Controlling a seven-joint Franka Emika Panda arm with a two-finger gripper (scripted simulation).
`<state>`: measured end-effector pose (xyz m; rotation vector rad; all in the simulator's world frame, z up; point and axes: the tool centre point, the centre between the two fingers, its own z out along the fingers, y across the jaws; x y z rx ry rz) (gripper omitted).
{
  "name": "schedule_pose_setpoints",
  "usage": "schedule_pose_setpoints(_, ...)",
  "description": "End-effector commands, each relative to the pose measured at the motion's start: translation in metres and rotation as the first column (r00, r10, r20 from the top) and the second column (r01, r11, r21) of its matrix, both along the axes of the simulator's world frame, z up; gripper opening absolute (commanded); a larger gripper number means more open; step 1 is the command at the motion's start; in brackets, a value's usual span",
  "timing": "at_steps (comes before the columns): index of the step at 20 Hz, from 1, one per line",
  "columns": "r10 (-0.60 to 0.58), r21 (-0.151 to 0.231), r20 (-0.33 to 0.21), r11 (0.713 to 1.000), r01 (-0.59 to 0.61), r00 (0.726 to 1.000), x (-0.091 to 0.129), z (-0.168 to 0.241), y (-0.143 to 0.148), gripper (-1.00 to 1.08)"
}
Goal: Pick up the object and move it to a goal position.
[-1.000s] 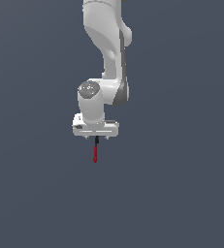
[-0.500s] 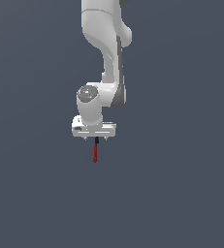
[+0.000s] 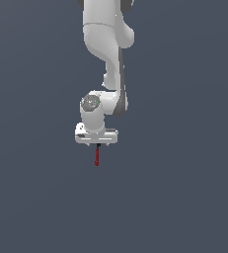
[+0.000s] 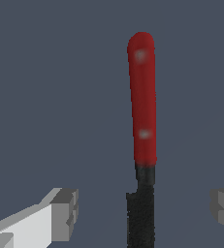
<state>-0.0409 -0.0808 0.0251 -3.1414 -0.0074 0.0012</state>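
Exterior view gives me the white arm (image 3: pixel 105 54) reaching down from the top of the frame, with the gripper (image 3: pixel 97 143) at its lower end and the stick (image 3: pixel 97 156) poking out just below the gripper's flat white body, red part lowest, black end up by the fingers. From here I cannot tell whether the stick is touching anything. On the wrist view I see the stick (image 4: pixel 142 106) lying between the two grey fingertips (image 4: pixel 65 213), with clear gaps on both sides, so the jaws stand wide apart and have hold of nothing. The black end runs out of the frame edge. I can read no brand, label or writing anywhere, only plain dark grey-blue ground (image 3: pixel 184 197).
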Motion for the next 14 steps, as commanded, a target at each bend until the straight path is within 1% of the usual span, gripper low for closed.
schedule_pose_setpoints(1,0.001,0.0,0.001,1.0,-0.001,1.0,-0.0001,-0.0103,-0.0001,1.0)
schedule_pose_setpoints(6,0.001,0.0,0.001,1.0,-0.001,1.0,0.0007,-0.0171,-0.0001,1.0)
schedule_pose_setpoints(7,0.001,0.0,0.001,1.0,-0.001,1.0,0.0007,-0.0171,-0.0001,-1.0)
schedule_pose_setpoints(14,0.001,0.0,0.001,1.0,-0.001,1.0,0.0007,-0.0171,-0.0001,-1.0)
